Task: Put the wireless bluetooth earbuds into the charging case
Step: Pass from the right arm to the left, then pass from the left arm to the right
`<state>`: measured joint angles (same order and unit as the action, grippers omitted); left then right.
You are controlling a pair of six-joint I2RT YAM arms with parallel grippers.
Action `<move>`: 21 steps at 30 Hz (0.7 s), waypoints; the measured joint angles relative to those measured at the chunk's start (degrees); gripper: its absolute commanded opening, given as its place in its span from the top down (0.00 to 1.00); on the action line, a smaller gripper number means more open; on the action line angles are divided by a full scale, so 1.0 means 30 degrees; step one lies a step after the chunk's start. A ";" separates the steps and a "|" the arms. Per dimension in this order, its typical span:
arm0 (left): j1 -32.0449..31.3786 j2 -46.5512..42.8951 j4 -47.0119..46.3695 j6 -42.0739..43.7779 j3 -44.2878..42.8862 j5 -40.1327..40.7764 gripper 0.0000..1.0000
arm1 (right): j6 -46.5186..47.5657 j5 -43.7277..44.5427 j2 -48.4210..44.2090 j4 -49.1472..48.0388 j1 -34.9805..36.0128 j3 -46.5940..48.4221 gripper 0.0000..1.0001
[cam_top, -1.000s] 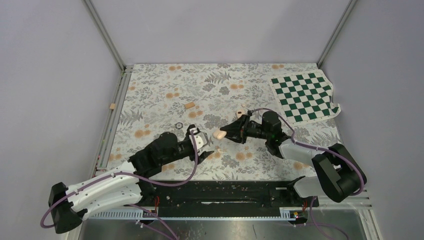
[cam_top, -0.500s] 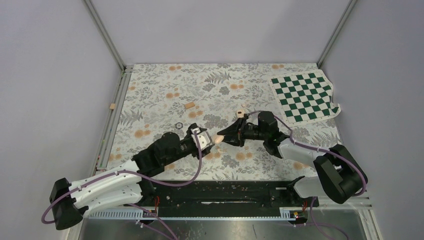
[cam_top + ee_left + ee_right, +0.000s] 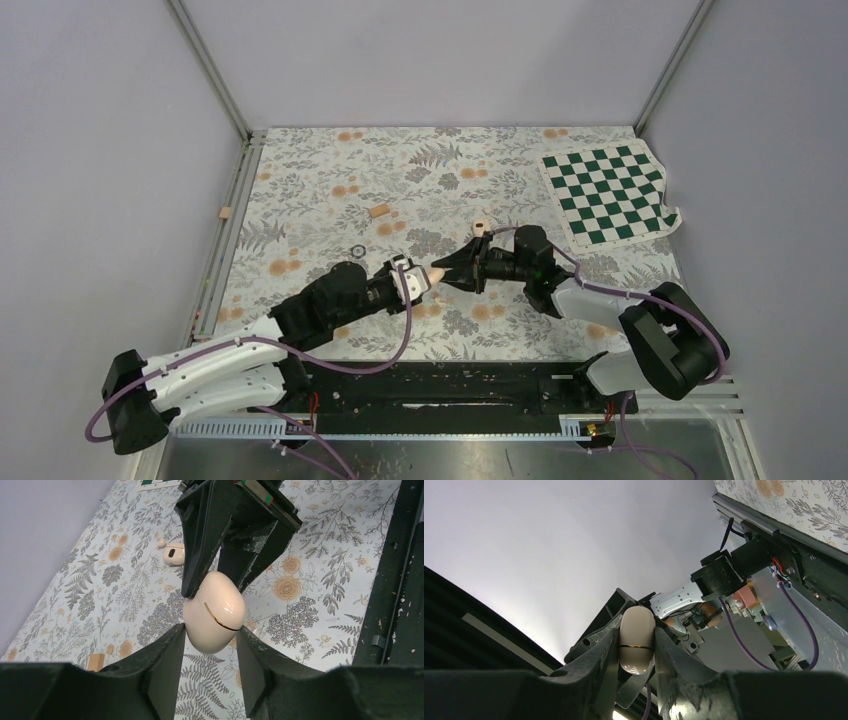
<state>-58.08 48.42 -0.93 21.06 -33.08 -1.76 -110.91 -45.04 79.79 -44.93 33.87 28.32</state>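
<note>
while raised over the floral mat [image 3: 310, 580], the closed charging case [image 3: 215, 611] is clamped by the right gripper [image 3: 636, 635]; its other end is flanked, seemingly gripped, by narrowed jaws of the left gripper [image 3: 210, 632]. an earbud [image 3: 174, 555] is seen lying on the mat beyond.

Charging case [image 3: 215, 612] between left tool [image 3: 209, 634], right tool [image 3: 636, 630]; earbud [image 3: 173, 555] behind.

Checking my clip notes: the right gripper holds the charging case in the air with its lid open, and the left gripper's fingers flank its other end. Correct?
No: the charging case is shut, its halves meeting at a thin seam, as the left wrist view shows. Otherwise right: the right gripper holds it in the air, the left gripper flanking its other end.
</note>
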 measured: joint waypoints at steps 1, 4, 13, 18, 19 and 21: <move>-0.0022 0.0066 0.0007 0.0015 -0.0015 -0.0007 0.63 | -0.0087 -0.0015 0.0015 -0.0095 0.0007 -0.0044 1.00; -0.0029 0.0197 0.0175 0.0109 -0.0109 0.0022 0.80 | -0.0386 -0.0022 0.0124 -0.0306 0.0015 -0.0182 1.00; -0.0117 0.0510 0.1290 0.0466 -0.0262 -0.0051 1.00 | -0.1639 -0.0138 0.0794 -0.1202 0.0051 -0.0969 0.10; -0.0248 0.0350 0.1297 -0.0758 -0.0641 -0.0430 1.00 | -0.1282 0.0131 0.0976 -0.2718 0.0095 -0.1056 0.01; -0.0248 0.0219 0.1355 -0.1005 -0.0678 -0.0488 1.00 | -0.1137 0.0153 0.0976 -0.2856 0.0095 -0.1056 0.00; -0.0248 -0.0153 0.1537 -0.1545 -0.0729 -0.0525 1.00 | -0.0758 0.0146 0.0976 -0.2849 0.0095 -0.1056 0.01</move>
<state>-58.83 47.97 3.68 16.43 -35.27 -3.33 -113.19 -44.60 82.72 -53.47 34.15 25.15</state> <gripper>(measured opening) 0.237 0.992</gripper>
